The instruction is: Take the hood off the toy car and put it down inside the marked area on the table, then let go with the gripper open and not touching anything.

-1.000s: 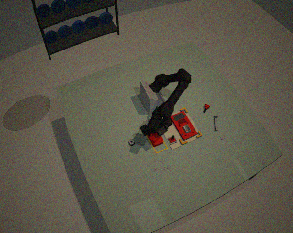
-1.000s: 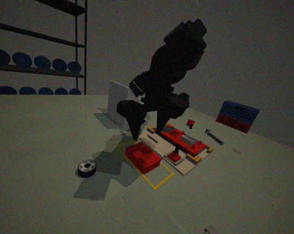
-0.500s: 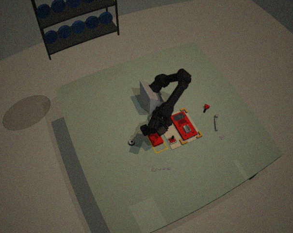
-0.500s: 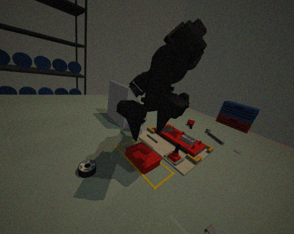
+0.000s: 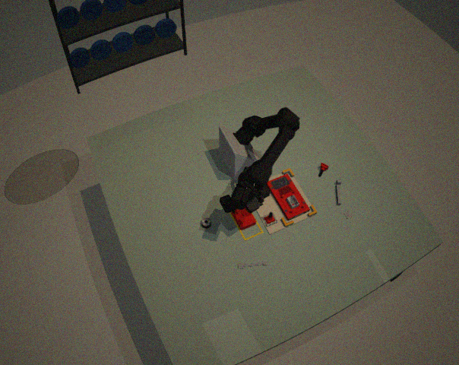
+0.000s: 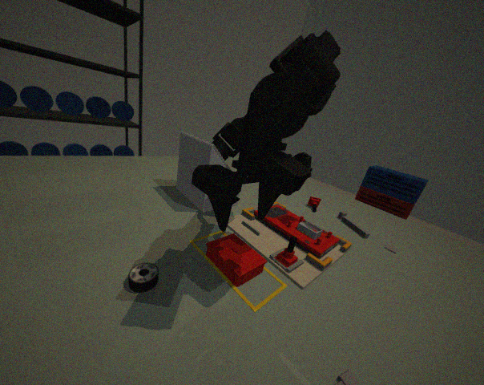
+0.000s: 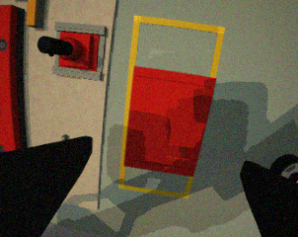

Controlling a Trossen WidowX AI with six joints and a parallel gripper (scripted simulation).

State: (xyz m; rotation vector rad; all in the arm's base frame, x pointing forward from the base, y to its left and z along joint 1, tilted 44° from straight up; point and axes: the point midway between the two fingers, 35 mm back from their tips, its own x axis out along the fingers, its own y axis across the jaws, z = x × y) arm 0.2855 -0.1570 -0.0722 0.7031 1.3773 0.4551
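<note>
Within the yellow outline's length, the red hood (image 5: 245,220) (image 6: 235,258) (image 7: 169,118) lies with its long axis along that outline (image 5: 254,236) (image 6: 271,297) (image 7: 179,24), though one long edge hides the line, so full containment is unclear. The tool (image 5: 240,206) (image 6: 241,224) (image 7: 168,157) hangs wide and empty above the outline's far end from the exterior view, so any further retreat should go upward, away from the hood

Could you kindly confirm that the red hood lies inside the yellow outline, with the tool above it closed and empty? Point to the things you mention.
Not quite: the tool (image 6: 240,225) (image 7: 168,157) is open, not closed; the wrist view shows its two fingers standing wide apart. The rest is right: the red hood (image 5: 244,220) (image 6: 235,258) (image 7: 164,118) lies inside the yellow outline (image 5: 254,236) (image 6: 271,298) (image 7: 179,24), and the tool above it is empty.
</note>
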